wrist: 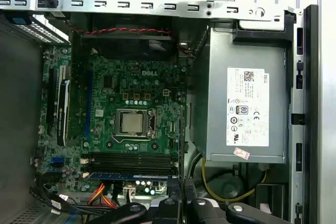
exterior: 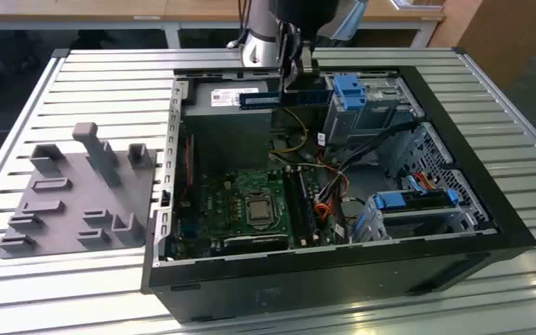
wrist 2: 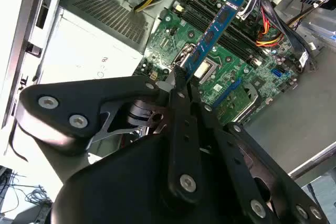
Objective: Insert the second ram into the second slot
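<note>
Nearest you in the second wrist view, the end effector (wrist 2: 181,74) is clamped shut on the middle of the second ram (wrist 2: 215,27). The stick juts out over the motherboard (wrist 2: 231,72), apart from its slots. The exterior view adds that it is held level beside the power supply (exterior: 226,115) inside the open case (exterior: 491,230), which stands on the slatted surface (exterior: 109,70). The first wrist view adds another blue stick (wrist: 131,174) along the slot row.

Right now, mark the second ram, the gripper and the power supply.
second ram (wrist 2: 212,32), second wrist view, mid-length of the blue board.
gripper (wrist 2: 182,78), second wrist view, between its fingertips.
power supply (wrist: 247,56), first wrist view, grey casing above label.
</note>
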`<state>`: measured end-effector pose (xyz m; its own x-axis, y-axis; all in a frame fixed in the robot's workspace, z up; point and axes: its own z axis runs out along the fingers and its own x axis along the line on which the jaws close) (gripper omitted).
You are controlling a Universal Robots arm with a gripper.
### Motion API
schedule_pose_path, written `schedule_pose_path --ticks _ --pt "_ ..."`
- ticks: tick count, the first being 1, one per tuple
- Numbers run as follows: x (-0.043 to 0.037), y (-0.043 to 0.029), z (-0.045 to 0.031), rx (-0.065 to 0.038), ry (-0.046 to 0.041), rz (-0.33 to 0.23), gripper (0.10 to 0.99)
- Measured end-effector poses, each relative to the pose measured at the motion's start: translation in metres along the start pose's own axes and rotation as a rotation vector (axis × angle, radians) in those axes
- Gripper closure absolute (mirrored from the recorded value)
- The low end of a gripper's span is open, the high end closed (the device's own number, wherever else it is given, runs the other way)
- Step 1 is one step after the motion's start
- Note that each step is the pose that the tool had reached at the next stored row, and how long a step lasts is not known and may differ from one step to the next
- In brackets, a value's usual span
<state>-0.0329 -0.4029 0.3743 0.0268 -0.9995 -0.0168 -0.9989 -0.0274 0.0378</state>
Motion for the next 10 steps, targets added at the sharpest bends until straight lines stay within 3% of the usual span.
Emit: schedule_pose_path --ticks 7,10 --pt "0.0002 0.0000 0.0001 0.000 -0.0001 0.000 0.949" --pt "0.0060 0.0001 0.0000 0.000 -0.0001 0.001 0.949"
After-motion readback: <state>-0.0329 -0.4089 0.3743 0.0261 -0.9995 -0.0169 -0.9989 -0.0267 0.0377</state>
